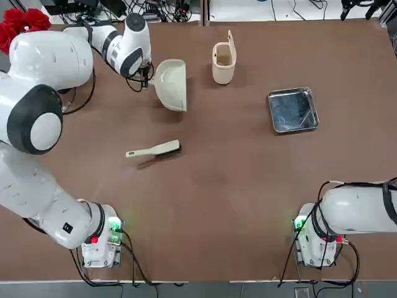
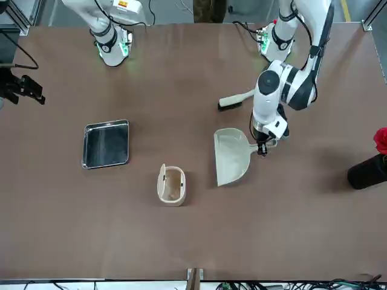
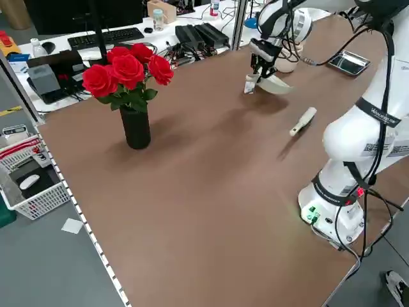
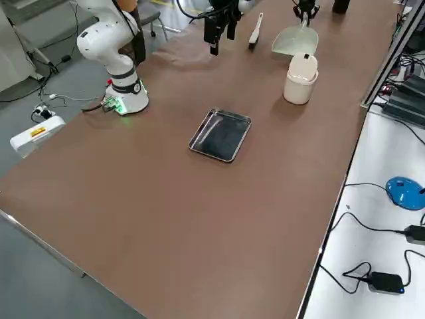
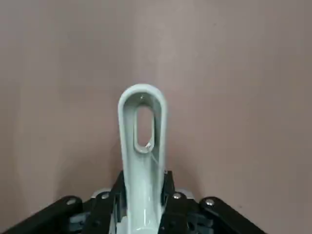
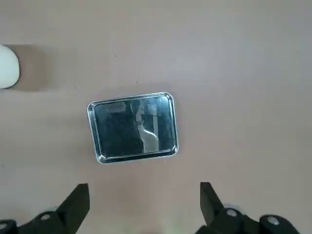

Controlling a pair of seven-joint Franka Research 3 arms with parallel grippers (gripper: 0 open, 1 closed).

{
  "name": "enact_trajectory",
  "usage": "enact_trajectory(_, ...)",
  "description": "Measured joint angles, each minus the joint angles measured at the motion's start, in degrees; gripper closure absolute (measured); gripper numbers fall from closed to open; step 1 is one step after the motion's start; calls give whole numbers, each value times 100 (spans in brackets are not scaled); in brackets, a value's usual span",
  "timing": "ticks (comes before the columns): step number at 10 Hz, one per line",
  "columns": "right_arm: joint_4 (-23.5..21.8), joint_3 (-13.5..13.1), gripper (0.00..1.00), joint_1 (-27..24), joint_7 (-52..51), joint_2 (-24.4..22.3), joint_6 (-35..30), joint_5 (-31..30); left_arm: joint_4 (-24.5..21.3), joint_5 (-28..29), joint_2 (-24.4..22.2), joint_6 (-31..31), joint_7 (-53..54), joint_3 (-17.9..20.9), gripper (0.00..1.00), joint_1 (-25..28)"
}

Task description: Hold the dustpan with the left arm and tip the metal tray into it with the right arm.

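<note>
The cream dustpan (image 1: 172, 84) is held up above the far left part of the table, and my left gripper (image 1: 147, 78) is shut on its short handle (image 5: 142, 146). The front view shows the same grip, with the left gripper (image 2: 263, 145) beside the scoop of the dustpan (image 2: 231, 156). The shiny metal tray (image 1: 293, 110) rests flat on the far right part of the table, also seen as the tray (image 2: 107, 144) from across. My right gripper (image 6: 144, 207) hangs open above the table a short way from the tray (image 6: 132, 126), touching nothing.
A tall cream cup with a flap (image 1: 223, 62) stands between dustpan and tray. A cream hand brush (image 1: 154, 150) lies nearer the bases. A dark vase of red roses (image 2: 369, 169) stands at the far left corner.
</note>
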Motion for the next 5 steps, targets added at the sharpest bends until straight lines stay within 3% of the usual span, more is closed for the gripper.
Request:
enact_trajectory(2,0,152,0,-111,10,-25,14,85,-87,-145,147,-39,134,-2,67,17)
enact_trajectory(5,-48,164,0,-154,15,-24,43,230,-90,-252,435,-36,163,0,67,106)
